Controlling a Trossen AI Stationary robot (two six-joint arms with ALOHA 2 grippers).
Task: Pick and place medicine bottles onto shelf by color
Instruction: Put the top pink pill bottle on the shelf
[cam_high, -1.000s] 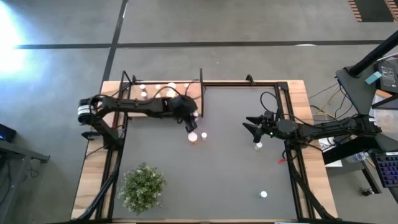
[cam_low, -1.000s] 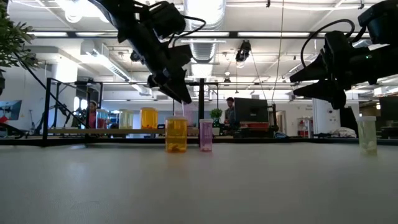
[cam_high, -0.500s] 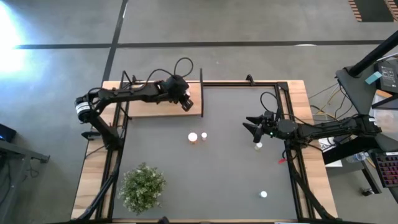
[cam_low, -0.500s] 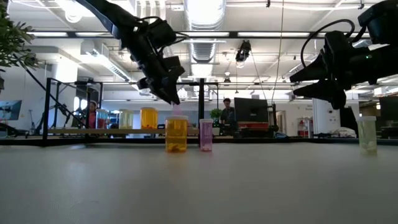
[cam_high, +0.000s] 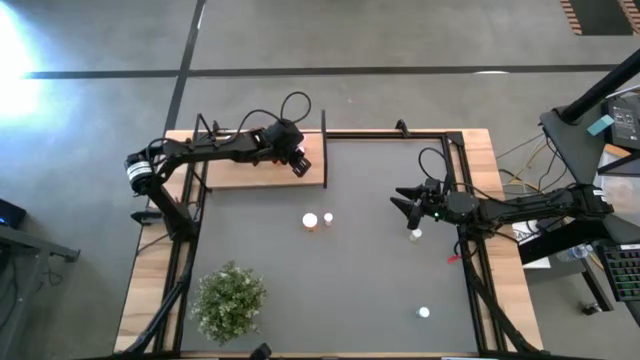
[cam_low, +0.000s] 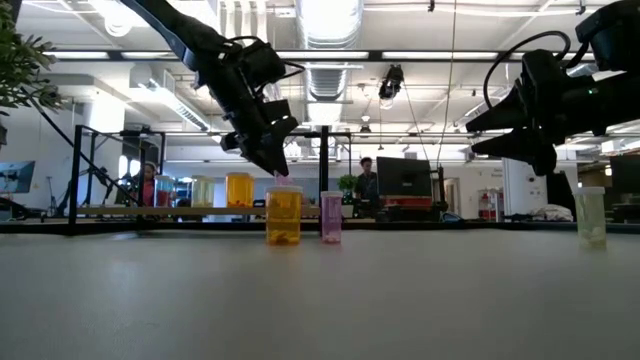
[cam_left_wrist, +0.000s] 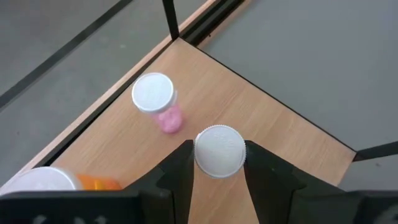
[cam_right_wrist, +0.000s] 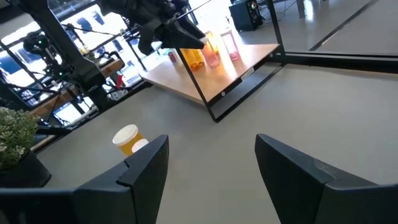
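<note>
Left gripper (cam_left_wrist: 219, 163): clamped on white-capped bottle (cam_left_wrist: 219, 151), over shelf (cam_high: 235, 172) beside pink bottle (cam_left_wrist: 157, 101) | Right gripper (cam_right_wrist: 211, 163): jaws apart, empty, above table (cam_high: 370, 270) near white bottle (cam_high: 415, 234)

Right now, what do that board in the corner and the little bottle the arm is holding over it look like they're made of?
The shelf looks like light wood or wood laminate: pale tan, faint grain, matte, with thin black rods at its edges. The bottle held by the left gripper shows mainly its white cap, probably plastic given the ribbed rim. The pink bottle standing nearby has a see-through tinted body, likely plastic too.
</note>
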